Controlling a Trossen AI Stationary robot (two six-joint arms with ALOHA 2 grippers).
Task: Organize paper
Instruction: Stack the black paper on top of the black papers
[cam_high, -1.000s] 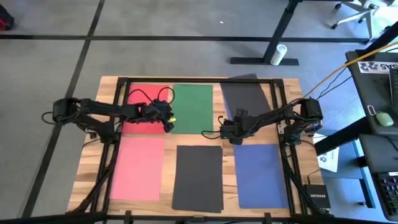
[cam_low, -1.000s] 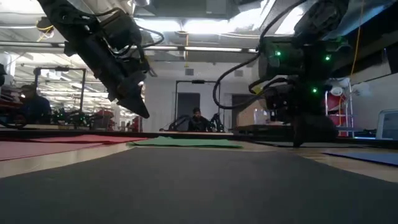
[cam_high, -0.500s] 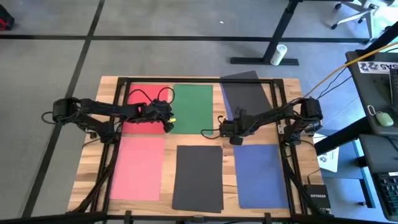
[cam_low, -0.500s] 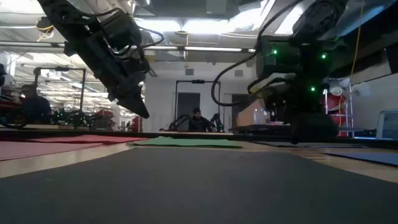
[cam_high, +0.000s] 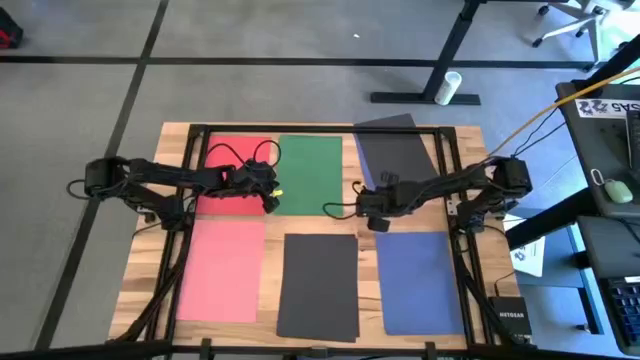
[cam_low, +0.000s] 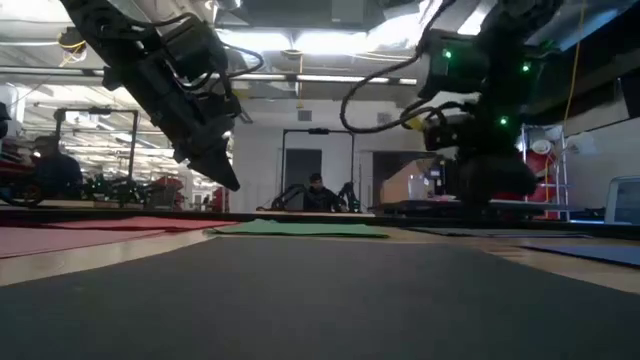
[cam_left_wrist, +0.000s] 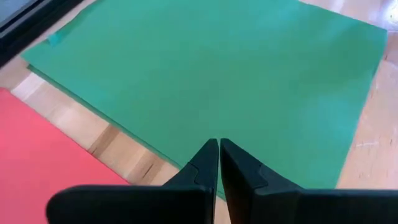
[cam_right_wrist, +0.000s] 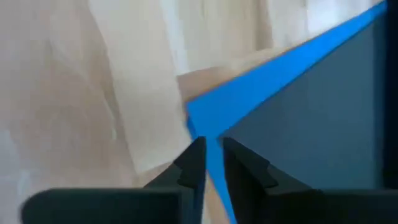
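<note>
Six sheets of paper lie flat on the wooden table: red (cam_high: 236, 165), green (cam_high: 310, 172) and dark grey (cam_high: 398, 155) along the far side, pink (cam_high: 222, 268), dark grey (cam_high: 318, 285) and blue (cam_high: 420, 280) along the near side. A blue sheet (cam_right_wrist: 249, 81) peeks out from under the far dark grey one (cam_right_wrist: 323, 124). My left gripper (cam_high: 272, 199) (cam_left_wrist: 219, 149) is shut and hangs above the green sheet's (cam_left_wrist: 211, 68) near left edge. My right gripper (cam_high: 370, 217) (cam_right_wrist: 213, 149) is shut to a narrow slit, raised over the peeking blue corner (cam_right_wrist: 191, 119).
A black frame (cam_high: 320, 128) runs around the tabletop, with rails along both sides. Off the table's right edge are a white printed sheet (cam_high: 530, 256), a small black box (cam_high: 512, 318) and a desk with a mouse (cam_high: 618, 190). A person (cam_low: 316, 190) sits far behind the table.
My right gripper has risen from the table surface. The far dark grey sheet has shifted, baring more of the blue one under it; the other sheets lie as before.
</note>
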